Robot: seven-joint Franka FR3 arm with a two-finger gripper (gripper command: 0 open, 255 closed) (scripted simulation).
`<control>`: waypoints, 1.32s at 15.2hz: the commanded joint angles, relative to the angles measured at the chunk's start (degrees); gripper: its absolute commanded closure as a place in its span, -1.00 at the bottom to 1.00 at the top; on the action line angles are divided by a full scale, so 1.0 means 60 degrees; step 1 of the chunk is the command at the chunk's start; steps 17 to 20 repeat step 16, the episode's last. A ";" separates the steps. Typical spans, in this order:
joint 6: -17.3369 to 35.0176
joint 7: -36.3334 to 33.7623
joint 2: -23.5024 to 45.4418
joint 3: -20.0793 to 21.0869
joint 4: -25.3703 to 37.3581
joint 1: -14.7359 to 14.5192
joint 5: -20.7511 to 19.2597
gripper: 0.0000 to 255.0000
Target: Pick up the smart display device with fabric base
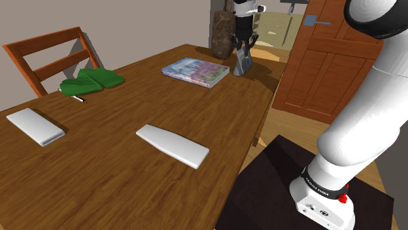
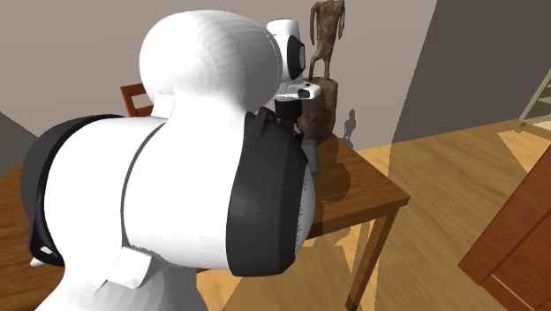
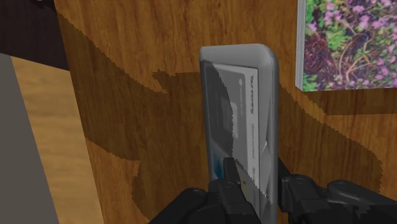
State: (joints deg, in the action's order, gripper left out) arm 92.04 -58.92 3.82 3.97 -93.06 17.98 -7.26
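Observation:
The smart display (image 1: 243,64) is a small grey wedge standing at the far end of the wooden table (image 1: 131,176), between a book and a dark statue. My gripper (image 1: 245,47) comes down on it from above. In the wrist view the grey display (image 3: 245,108) runs down between my two black fingers (image 3: 226,191), which press against its two sides, so the gripper (image 3: 261,188) is shut on it. Its base still seems to rest on the table. In the second exterior view the arm's big white joint hides most of the display (image 2: 313,157).
A flowered book (image 1: 195,70) lies just beside the display, and a brown statue (image 1: 222,32) stands behind it at the table corner. Two white flat slabs (image 1: 172,145) (image 1: 34,125), a green cloth (image 1: 91,82) and a chair (image 1: 52,55) are nearer. A wooden door (image 1: 333,59) stands beyond the table.

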 commanded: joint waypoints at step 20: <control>-0.2057 0.0192 0.0524 0.0025 0.2586 -0.0051 -0.0053 1.00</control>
